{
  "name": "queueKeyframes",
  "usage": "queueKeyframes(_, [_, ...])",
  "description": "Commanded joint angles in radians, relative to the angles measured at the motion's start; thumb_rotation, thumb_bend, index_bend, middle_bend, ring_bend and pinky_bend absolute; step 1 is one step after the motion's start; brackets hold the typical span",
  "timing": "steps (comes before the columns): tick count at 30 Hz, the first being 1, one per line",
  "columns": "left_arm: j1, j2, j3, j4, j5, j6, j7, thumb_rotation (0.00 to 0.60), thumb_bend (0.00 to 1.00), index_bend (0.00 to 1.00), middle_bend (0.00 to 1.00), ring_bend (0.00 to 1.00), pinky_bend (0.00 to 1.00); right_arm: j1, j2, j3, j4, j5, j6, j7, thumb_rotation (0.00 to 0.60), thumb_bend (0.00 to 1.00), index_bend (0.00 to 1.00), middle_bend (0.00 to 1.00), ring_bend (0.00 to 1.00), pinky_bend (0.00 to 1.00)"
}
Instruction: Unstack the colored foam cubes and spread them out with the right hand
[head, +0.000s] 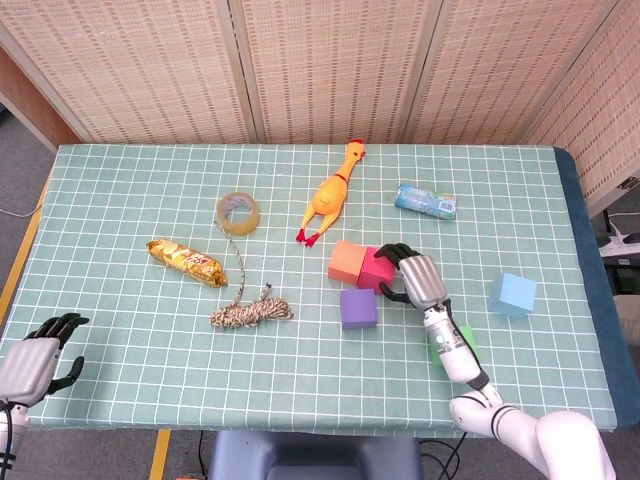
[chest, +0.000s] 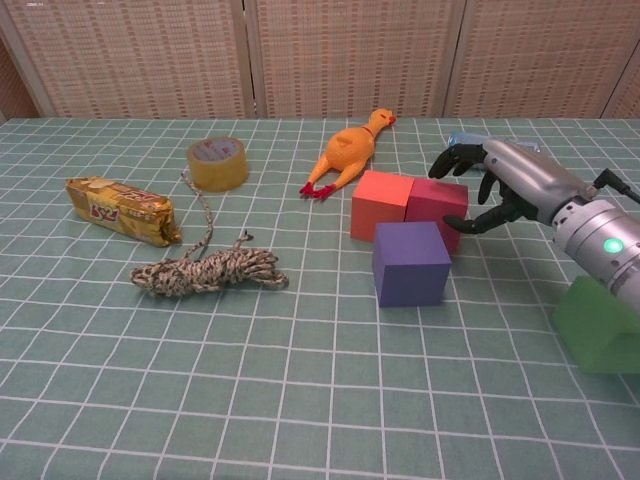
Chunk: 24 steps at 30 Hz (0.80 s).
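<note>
Three foam cubes sit together at mid-table: an orange cube (head: 347, 261) (chest: 381, 204), a magenta cube (head: 375, 270) (chest: 435, 203) touching its right side, and a purple cube (head: 358, 308) (chest: 411, 263) just in front. My right hand (head: 412, 278) (chest: 497, 180) is partly closed at the magenta cube's right end, fingers over its far edge and thumb against its near right face. A blue cube (head: 512, 294) lies apart at the right. A green cube (head: 450, 345) (chest: 600, 325) sits under my right forearm, partly hidden. My left hand (head: 35, 360) rests at the near left table edge and holds nothing.
A rubber chicken (head: 330, 193) (chest: 350, 150) lies behind the cubes, with a blue packet (head: 425, 201) to its right. A tape roll (head: 238, 211) (chest: 217, 163), a gold snack bar (head: 185, 261) (chest: 120, 210) and a rope bundle (head: 250, 311) (chest: 205, 270) occupy the left half.
</note>
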<state>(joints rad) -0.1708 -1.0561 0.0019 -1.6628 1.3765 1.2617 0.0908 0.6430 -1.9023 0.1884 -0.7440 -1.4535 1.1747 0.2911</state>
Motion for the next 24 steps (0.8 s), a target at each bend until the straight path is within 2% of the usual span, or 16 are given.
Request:
queueKeyframes(1, [0.0, 0.0, 0.0, 0.0, -0.001, -0.001, 0.001, 0.6, 0.46, 0.21, 0.16, 0.16, 0.36, -0.007, 0.007, -0.001, 0.0, -0.002, 0.015, 0.004, 0.6, 0.31, 0.35, 0.3, 0.28, 0.52])
queueKeyframes(8, [-0.002, -0.001, 0.0, 0.0, -0.003, -0.006, 0.001, 0.6, 0.46, 0.21, 0.16, 0.16, 0.36, -0.038, 0.073, -0.007, -0.076, -0.016, 0.08, -0.005, 0.6, 0.4, 0.36, 0.31, 0.29, 0.54])
queueKeyframes(14, [-0.004, -0.004, 0.001, -0.002, -0.007, -0.01, 0.011, 0.6, 0.46, 0.21, 0.16, 0.16, 0.36, -0.055, 0.132, -0.016, -0.159, -0.007, 0.064, -0.028, 0.6, 0.4, 0.34, 0.31, 0.29, 0.54])
queueKeyframes(15, [-0.005, -0.004, 0.001, -0.002, -0.008, -0.011, 0.012, 0.6, 0.46, 0.21, 0.16, 0.16, 0.36, -0.057, 0.141, -0.016, -0.174, 0.0, 0.051, -0.032, 0.6, 0.38, 0.33, 0.31, 0.29, 0.54])
queueKeyframes(19, [-0.007, -0.005, 0.001, -0.001, -0.012, -0.016, 0.015, 0.6, 0.46, 0.21, 0.16, 0.16, 0.36, -0.069, 0.173, -0.019, -0.243, 0.044, -0.004, -0.109, 0.6, 0.14, 0.21, 0.26, 0.2, 0.5])
queueKeyframes(21, [-0.007, -0.004, 0.0, -0.001, -0.015, -0.018, 0.014, 0.6, 0.46, 0.21, 0.16, 0.16, 0.36, -0.072, 0.182, -0.019, -0.277, 0.067, -0.034, -0.138, 0.6, 0.1, 0.16, 0.23, 0.16, 0.46])
queueKeyframes(24, [-0.007, -0.003, -0.001, -0.001, -0.018, -0.018, 0.013, 0.6, 0.46, 0.21, 0.16, 0.16, 0.36, -0.067, 0.182, -0.015, -0.297, 0.097, -0.081, -0.16, 0.6, 0.1, 0.13, 0.2, 0.13, 0.42])
